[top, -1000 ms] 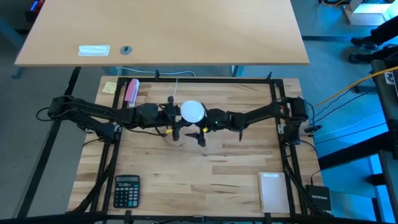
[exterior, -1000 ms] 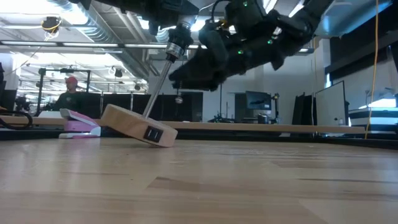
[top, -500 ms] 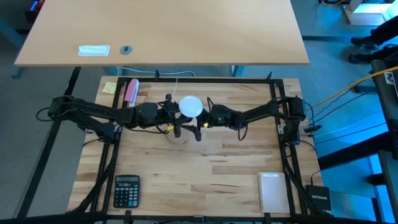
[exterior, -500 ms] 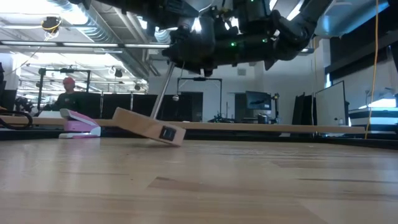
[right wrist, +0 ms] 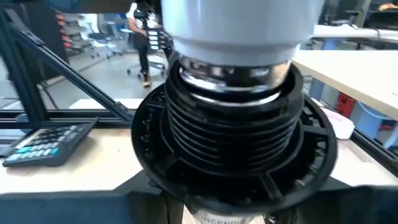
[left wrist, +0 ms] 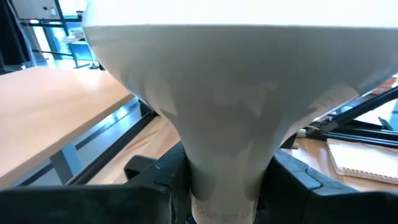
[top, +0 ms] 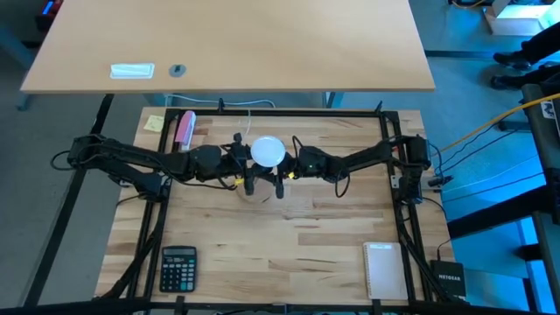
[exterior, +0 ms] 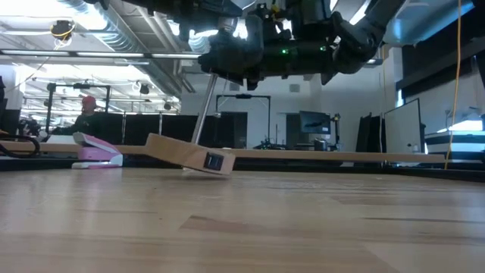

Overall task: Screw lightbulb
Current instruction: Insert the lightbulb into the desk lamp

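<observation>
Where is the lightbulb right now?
In the high view the lightbulb sits mid-table toward the far edge, between the left pincer and right pincer. Its base enters the black socket, and the pink stapler lies to its left.

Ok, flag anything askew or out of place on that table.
The round wooden base is tilted, one edge lifted off the table, hanging from its slanted rod under the grippers. The lightbulb sits partly in the black socket, metal thread still showing. Nothing looks spilled or damaged.
</observation>
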{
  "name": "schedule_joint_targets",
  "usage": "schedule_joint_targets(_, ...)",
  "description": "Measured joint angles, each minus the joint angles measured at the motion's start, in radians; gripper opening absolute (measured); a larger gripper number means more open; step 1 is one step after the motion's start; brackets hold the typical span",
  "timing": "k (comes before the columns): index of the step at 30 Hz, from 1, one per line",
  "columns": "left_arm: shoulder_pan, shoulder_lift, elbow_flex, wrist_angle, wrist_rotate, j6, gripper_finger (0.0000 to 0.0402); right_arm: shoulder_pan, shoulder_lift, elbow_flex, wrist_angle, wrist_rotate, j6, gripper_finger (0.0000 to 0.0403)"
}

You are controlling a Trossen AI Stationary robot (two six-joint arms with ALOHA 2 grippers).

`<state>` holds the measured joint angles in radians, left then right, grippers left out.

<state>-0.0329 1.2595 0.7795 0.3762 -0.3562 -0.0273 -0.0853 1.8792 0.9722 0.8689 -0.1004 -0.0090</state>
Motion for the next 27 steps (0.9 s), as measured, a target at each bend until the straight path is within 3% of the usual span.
schedule_joint_targets(10, -0.026, -0.041, 0.001, -0.002, -0.146, -0.016, 0.0138, 0.002, -0.143, 0.012, -0.274, 0.228, -0.041, 0.0148)
schedule_joint_targets(15, -0.024, -0.037, 0.002, -0.019, -0.18, -0.035, 0.0138, 0.003, -0.144, 0.06, -0.409, 0.26, -0.03, 0.0148)
schedule_joint_targets(21, -0.026, -0.043, 0.001, -0.035, -0.302, -0.067, 0.0138, -0.001, -0.126, 0.069, -0.465, 0.314, -0.022, 0.0148)
schedule_joint_targets(27, -0.035, -0.043, 0.006, -0.031, -0.213, -0.007, 0.0138, -0.003, -0.125, 0.072, -0.473, 0.304, -0.052, 0.0148)
